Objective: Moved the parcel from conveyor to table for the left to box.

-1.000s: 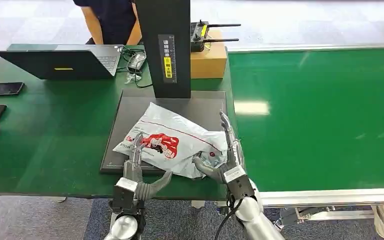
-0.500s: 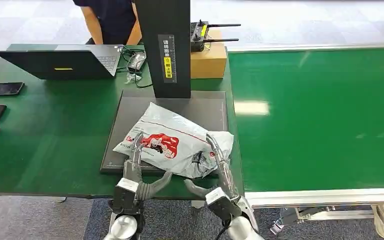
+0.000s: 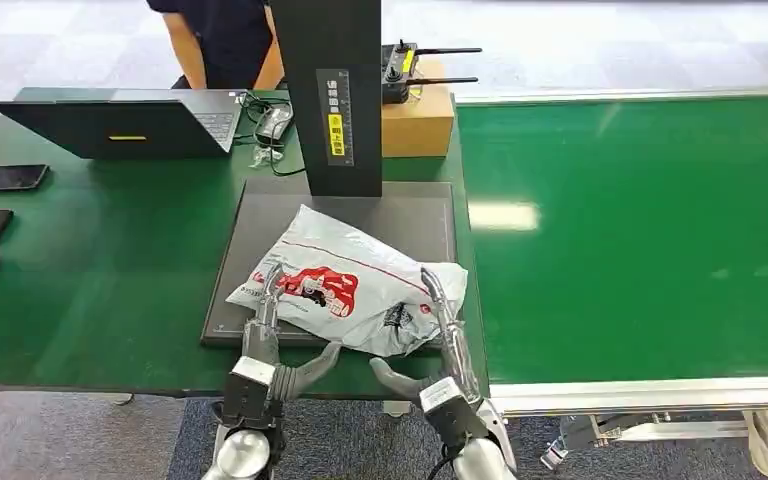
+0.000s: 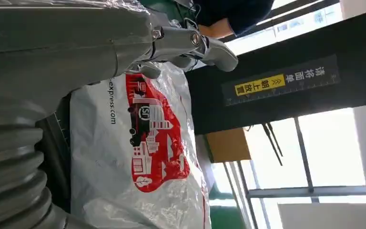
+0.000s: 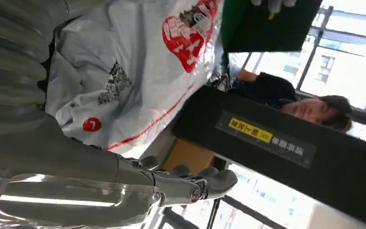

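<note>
Since a second ago, the right robot hand [image 3: 438, 345] has drawn back toward the near edge of the tabletop [image 3: 110, 270]; the parcel has stayed in place. The parcel is a grey plastic mailer bag with a red printed picture. It lies on a dark square mat [image 3: 260, 215] on the green tabletop, just left of the green conveyor [image 3: 640, 230]. The right robot hand is released, fingers stretched out and apart, beside the parcel's near right corner, holding nothing. The left robot hand [image 3: 275, 335] is also released, its fingers extended and resting on the parcel's near left edge, thumb spread wide. A black upright post [image 3: 335, 95] stands at the mat's far side, with a cardboard box [image 3: 418, 122] beside it. A laptop [image 3: 120, 125] and a phone [image 3: 5, 178] sit on the far left. A person [image 3: 215, 40] stands behind the tabletop.
</note>
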Action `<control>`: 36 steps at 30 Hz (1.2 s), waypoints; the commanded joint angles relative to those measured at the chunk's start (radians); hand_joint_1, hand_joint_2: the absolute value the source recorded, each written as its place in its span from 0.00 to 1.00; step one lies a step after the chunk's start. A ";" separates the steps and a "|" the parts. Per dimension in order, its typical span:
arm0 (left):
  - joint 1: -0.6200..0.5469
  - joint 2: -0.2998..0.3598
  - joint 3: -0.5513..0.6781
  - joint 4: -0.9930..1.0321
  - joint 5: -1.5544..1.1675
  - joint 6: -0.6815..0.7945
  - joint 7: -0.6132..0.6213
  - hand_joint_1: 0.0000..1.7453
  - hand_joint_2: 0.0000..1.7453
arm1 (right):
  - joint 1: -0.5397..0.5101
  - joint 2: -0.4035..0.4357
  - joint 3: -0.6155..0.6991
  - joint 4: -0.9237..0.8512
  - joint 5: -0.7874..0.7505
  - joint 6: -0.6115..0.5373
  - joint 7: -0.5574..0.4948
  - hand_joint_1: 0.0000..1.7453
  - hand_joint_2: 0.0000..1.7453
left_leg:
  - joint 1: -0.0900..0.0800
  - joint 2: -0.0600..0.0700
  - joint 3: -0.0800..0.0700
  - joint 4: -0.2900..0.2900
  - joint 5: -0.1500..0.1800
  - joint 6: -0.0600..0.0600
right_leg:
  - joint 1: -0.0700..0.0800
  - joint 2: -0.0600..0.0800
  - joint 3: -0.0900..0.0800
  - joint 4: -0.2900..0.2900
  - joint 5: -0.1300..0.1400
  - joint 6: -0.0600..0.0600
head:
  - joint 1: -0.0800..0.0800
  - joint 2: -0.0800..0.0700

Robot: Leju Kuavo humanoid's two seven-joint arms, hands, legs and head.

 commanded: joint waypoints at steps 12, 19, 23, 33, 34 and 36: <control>-0.011 0.007 0.020 0.021 0.015 -0.015 0.004 0.00 1.00 | 0.048 -0.007 -0.065 -0.118 -0.043 -0.018 -0.003 0.00 1.00 | 0.001 -0.001 0.002 -0.001 0.000 -0.003 | 0.000 0.000 0.003 -0.002 0.000 0.001 | 0.000 0.000; -0.019 0.012 0.019 0.024 0.021 -0.020 0.004 0.00 1.00 | 0.045 -0.008 -0.066 -0.107 -0.042 -0.014 -0.003 0.00 1.00 | 0.001 -0.001 0.002 -0.001 0.000 -0.002 | 0.000 0.000 0.002 -0.001 0.000 0.001 | 0.000 0.000; -0.022 0.012 0.021 0.030 0.022 -0.017 0.004 0.00 1.00 | 0.045 -0.011 -0.065 -0.098 -0.044 -0.006 -0.003 0.00 1.00 | 0.001 -0.002 0.004 -0.003 0.000 -0.003 | 0.001 -0.001 0.005 -0.003 0.000 0.002 | 0.000 0.000; -0.025 0.010 0.015 0.030 0.027 -0.018 0.004 0.00 1.00 | 0.040 -0.019 -0.062 -0.091 -0.047 -0.018 -0.003 0.00 1.00 | 0.001 -0.002 0.004 -0.003 0.000 -0.004 | 0.000 0.000 0.005 -0.003 0.000 0.002 | 0.000 0.000; -0.025 0.010 0.015 0.030 0.027 -0.018 0.004 0.00 1.00 | 0.040 -0.019 -0.062 -0.091 -0.047 -0.018 -0.003 0.00 1.00 | 0.001 -0.002 0.004 -0.003 0.000 -0.004 | 0.001 -0.001 0.005 -0.003 0.000 0.002 | 0.000 0.000; -0.028 0.009 0.014 0.029 0.027 -0.023 0.004 0.00 1.00 | 0.043 -0.020 -0.060 -0.091 -0.045 -0.024 -0.003 0.00 1.00 | 0.001 -0.002 0.004 -0.002 0.000 -0.003 | 0.001 -0.001 0.004 -0.003 0.000 0.002 | 0.000 0.000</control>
